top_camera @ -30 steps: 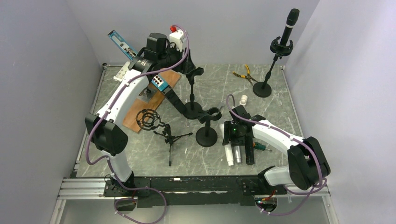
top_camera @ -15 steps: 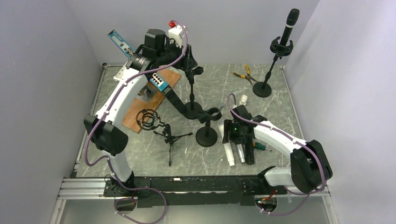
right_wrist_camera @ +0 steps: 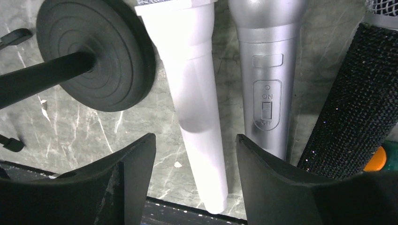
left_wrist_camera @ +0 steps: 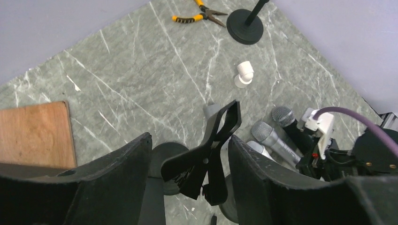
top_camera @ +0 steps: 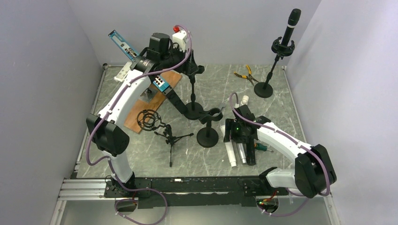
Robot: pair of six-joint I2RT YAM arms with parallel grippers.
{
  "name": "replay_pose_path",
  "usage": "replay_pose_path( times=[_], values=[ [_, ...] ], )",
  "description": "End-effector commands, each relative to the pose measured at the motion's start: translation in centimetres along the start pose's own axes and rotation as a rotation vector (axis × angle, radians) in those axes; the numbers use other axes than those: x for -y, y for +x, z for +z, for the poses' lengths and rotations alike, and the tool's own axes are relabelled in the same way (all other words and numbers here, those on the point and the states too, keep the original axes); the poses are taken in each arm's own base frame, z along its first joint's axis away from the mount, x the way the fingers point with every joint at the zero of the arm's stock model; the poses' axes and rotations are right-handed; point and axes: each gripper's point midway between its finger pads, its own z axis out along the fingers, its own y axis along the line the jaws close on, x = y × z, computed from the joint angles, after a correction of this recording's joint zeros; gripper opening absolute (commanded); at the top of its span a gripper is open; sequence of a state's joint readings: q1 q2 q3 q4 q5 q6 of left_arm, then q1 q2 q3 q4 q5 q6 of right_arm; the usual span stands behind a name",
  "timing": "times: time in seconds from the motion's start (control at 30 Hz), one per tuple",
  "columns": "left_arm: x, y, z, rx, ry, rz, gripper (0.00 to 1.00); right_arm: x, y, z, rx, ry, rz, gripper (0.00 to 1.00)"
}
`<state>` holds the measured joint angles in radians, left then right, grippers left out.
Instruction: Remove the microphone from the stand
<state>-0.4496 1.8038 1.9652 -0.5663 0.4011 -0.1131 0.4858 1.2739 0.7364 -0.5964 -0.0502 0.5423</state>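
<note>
Over grey worktop, L arm high, L jaws open astride empty clip, gripping nothing. R arm low, R jaws open over white mic lying flat beside silver mic. Back-right: tall stand, black mic upright in it, not yet pulled. Looks btwn steps. Next: R arm to small white piece near far stand's base. Vs a sec ago: L wrist bobbed up & back; R elbow nudged right.
</note>
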Motion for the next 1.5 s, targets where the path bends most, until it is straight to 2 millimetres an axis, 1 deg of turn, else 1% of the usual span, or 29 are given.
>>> replay_pose_path(
  times=[0.0, 0.07, 0.1, 0.13, 0.17, 0.23, 0.33, 0.47, 0.63, 0.7, 0.73, 0.77, 0.83, 0.87, 0.93, 1.0, 1.03, 1.07, 1.1, 1.13, 1.27, 1.37, 1.47],
  values=[
    [-0.9, 1.6, 1.0, -0.032, -0.025, 0.004, 0.61, -0.9, -2.3, -1.6, 0.095, -0.025, -0.021, 0.66],
    [-1.0, 2.3, 1.1, -0.045, -0.028, 0.0, 0.54, -1.0, -2.6, -1.8, 0.102, -0.024, -0.026, 0.66],
    [-1.0, 3.0, 1.2, -0.061, -0.028, -0.002, 0.5, -1.0, -2.8, -2.0, 0.107, -0.023, -0.031, 0.66],
    [-1.0, 3.3, 1.2, -0.065, -0.031, -0.001, 0.48, -1.0, -3.0, -2.2, 0.113, -0.019, -0.036, 0.66],
    [-0.9, 4.2, 1.4, -0.082, -0.031, -0.001, 0.46, -1.0, -3.2, -2.4, 0.121, -0.016, -0.041, 0.66],
    [-1.1, 5.4, 1.6, -0.105, -0.047, 0.002, 0.45, -0.7, -4.2, -3.0, 0.152, 0.015, -0.052, 0.68],
    [-1.4, 6.7, 1.6, -0.134, -0.061, 0.003, 0.41, -0.6, -5.6, -4.2, 0.202, 0.041, -0.071, 0.69],
    [-1.4, 8.6, 1.6, -0.162, -0.068, 0.002, 0.32, -0.6, -8.0, -6.5, 0.292, 0.074, -0.09, 0.71],
    [-1.5, 11.3, 2.3, -0.215, -0.086, 0.003, 0.3, 0.0, -11.2, -9.9, 0.427, 0.146, -0.095, 0.78],
    [-1.6, 11.8, 2.5, -0.233, -0.093, 0.001, 0.31, 0.3, -12.2, -11.2, 0.472, 0.177, -0.1, 0.81],
    [-1.6, 11.7, 2.6, -0.236, -0.096, -0.002, 0.33, 0.4, -12.7, -11.7, 0.491, 0.192, -0.108, 0.83],
    [-1.6, 11.1, 2.5, -0.233, -0.098, -0.005, 0.38, 0.7, -13.3, -12.2, 0.509, 0.215, -0.115, 0.84],
    [-1.3, 9.1, 2.3, -0.213, -0.098, 0.009, 0.55, 1.0, -14.2, -13.2, 0.537, 0.253, -0.131, 0.87],
    [-1.1, 7.9, 2.2, -0.197, -0.094, 0.02, 0.62, 1.1, -14.7, -13.7, 0.548, 0.269, -0.136, 0.87],
    [-0.6, 5.2, 1.8, -0.16, -0.085, 0.036, 0.69, 1.2, -15.8, -14.6, 0.576, 0.292, -0.138, 0.88],
    [0.4, 2.5, 1.2, -0.113, -0.055, 0.046, 0.75, 1.1, -17.0, -15.7, 0.622, 0.303, -0.129, 0.9],
    [1.1, 1.2, 0.9, -0.089, -0.033, 0.052, 0.79, 1.2, -17.6, -16.3, 0.648, 0.308, -0.119, 0.91],
    [1.7, 0.0, 0.5, -0.062, -0.016, 0.059, 0.86, 1.4, -18.3, -16.9, 0.671, 0.313, -0.103, 0.92],
    [2.1, -0.9, 0.0, -0.042, -0.001, 0.068, 0.96, 1.5, -18.9, -17.4, 0.691, 0.312, -0.091, 0.92],
    [2.5, -1.7, -0.5, -0.024, 0.008, 0.082, 0.99, 1.6, -19.6, -17.9, 0.709, 0.311, -0.075, 0.92],
    [2.8, -3.7, -3.3, 0.021, -0.033, 0.131, 0.99, 2.5, -22.3, -19.8, 0.776, 0.321, 0.01, 0.92],
    [3.6, -4.1, -5.8, 0.059, -0.043, 0.144, 1.0, 3.7, -24.4, -20.8, 0.826, 0.334, 0.088, 0.92],
    [4.6, -4.0, -8.3, 0.106, -0.032, 0.16, 0.99, 5.4, -26.6, -21.5, 0.882, 0.365, 0.152, 0.91]
  ],
)
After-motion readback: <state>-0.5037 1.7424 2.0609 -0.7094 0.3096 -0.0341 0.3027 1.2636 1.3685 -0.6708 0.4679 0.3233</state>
